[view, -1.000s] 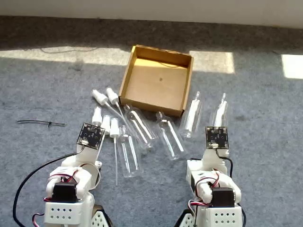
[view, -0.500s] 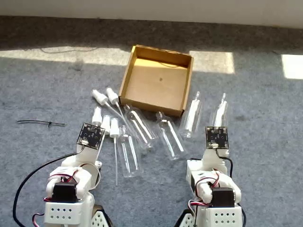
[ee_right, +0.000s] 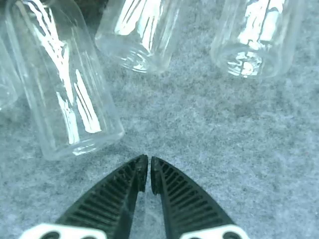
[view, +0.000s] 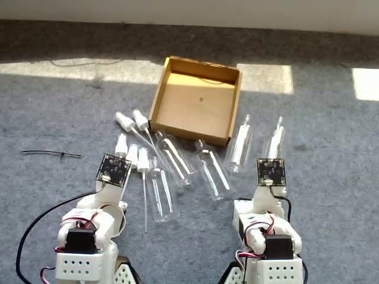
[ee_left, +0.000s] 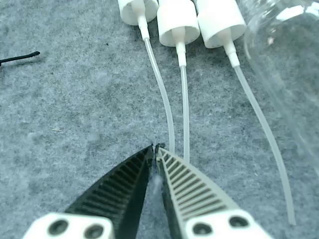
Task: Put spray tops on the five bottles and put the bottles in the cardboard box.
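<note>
Now: left fingers [ee_left: 124, 184] pressed together near spray tops [ee_left: 178, 20]; right fingers [ee_right: 117, 194] pressed together near clear bottles [ee_right: 65, 84].

Grey carpet [view: 331, 195] bears bright sunlit patches [view: 265, 77] near a pale wall [view: 237, 9] beyond.

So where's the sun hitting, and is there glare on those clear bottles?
High view: sunlit bands cross the carpet beside the cardboard box. Right wrist view: white glare streaks the clear bottles. Left wrist view: even light on the spray tops, only faint shadows.
</note>
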